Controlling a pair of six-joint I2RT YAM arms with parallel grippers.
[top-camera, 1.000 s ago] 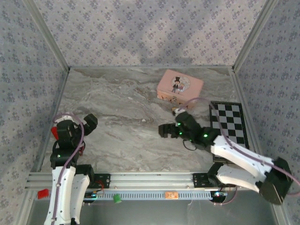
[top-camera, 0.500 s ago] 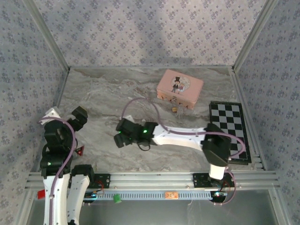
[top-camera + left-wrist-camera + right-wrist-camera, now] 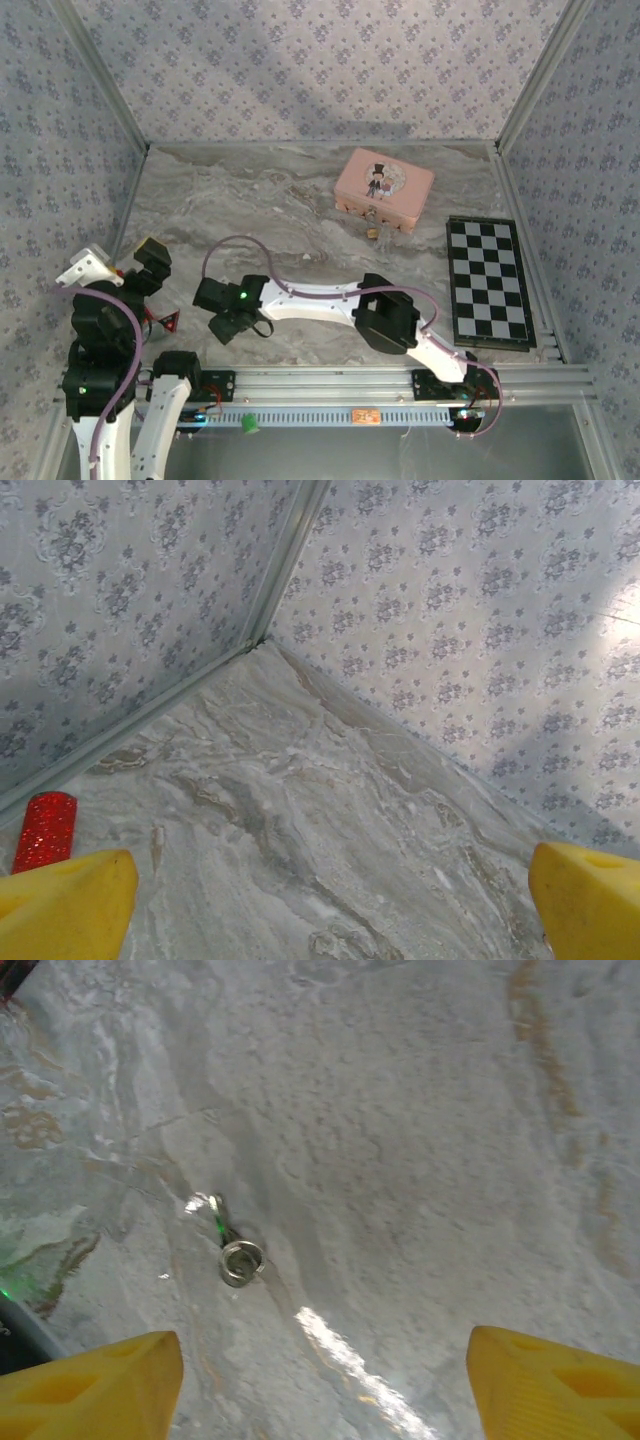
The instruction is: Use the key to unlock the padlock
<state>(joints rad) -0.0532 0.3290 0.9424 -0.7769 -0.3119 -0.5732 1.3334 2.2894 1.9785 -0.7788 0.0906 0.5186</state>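
Observation:
The small silver key (image 3: 235,1253) on its ring lies flat on the marble, ahead of my right gripper (image 3: 330,1390) and left of its middle. That gripper's yellow fingertips (image 3: 95,1385) stand wide apart, open, with nothing between them. From above, the right gripper (image 3: 226,308) is stretched far over to the table's left half. The tiny brass padlock (image 3: 373,233) lies just in front of the pink tin (image 3: 385,185). My left gripper (image 3: 120,262) is raised at the far left, open and empty; its yellow fingertips (image 3: 65,905) point toward the back corner.
A black-and-white chessboard (image 3: 487,280) lies along the right edge. A small red triangle (image 3: 170,322) sits near the left arm's base, and a red glittery cylinder (image 3: 45,830) stands by the left wall. Patterned walls close in the table on three sides.
The right arm has swung from the right side, near the padlock and chessboard, across to the table's left half. The left arm has pulled back toward the left wall.

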